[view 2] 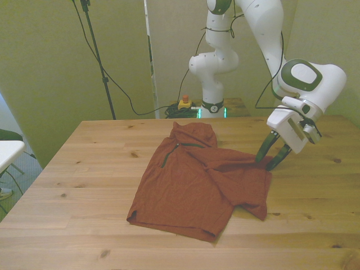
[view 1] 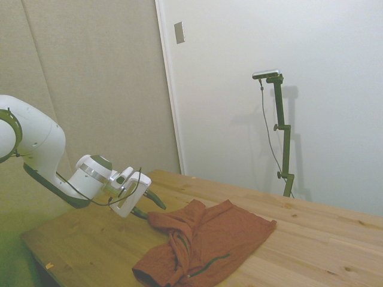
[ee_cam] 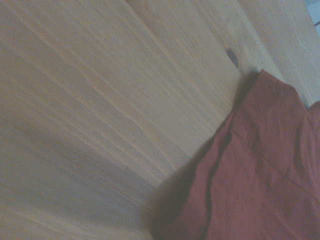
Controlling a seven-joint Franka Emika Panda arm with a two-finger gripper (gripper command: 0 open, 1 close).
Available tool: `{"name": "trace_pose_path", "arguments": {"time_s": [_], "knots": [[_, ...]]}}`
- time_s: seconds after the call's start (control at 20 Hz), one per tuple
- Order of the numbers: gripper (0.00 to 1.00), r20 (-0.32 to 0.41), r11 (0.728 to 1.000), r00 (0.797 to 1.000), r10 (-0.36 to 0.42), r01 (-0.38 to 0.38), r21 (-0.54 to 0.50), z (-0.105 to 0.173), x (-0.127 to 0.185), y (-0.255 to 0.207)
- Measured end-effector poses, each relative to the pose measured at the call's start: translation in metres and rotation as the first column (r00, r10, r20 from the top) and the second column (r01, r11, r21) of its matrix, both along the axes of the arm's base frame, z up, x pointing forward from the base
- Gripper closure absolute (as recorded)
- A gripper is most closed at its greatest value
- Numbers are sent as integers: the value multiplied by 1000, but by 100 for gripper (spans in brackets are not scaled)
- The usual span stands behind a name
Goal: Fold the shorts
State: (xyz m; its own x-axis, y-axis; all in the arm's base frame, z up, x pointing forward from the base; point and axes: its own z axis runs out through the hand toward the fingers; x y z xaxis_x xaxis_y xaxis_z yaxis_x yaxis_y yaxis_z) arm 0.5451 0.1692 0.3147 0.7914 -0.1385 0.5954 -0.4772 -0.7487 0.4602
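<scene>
Looking from the side view, the gripper is low over the wooden table, and its dark fingers are spread apart with nothing in them, right at the near corner of the shorts. The shorts lie mostly flat in the middle of the table. In the front view, the gripper is at the edge of the shorts on the front view's right, with its open fingers just at the cloth there. The shorts are spread out flat on the table, with one part already lying over another. In the wrist view, the red edge of the shorts sits close by on the bare wood of the table. The cloth is thin and lies flat, so I think the fingers could slide over it and close on nothing. They could also pinch two layers at once, and then the fold would come out lumpy.
</scene>
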Motion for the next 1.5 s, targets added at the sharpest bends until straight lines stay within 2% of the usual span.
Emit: {"name": "trace_pose_path", "arguments": {"time_s": [1.0,1.15,1.5], "knots": [[100,-10,999,999,-48,48,9,-19,-2,-22],[100,13,997,998,-64,64,31,-6,2,-32],[100,106,988,983,-147,140,70,61,17,-87]]}}
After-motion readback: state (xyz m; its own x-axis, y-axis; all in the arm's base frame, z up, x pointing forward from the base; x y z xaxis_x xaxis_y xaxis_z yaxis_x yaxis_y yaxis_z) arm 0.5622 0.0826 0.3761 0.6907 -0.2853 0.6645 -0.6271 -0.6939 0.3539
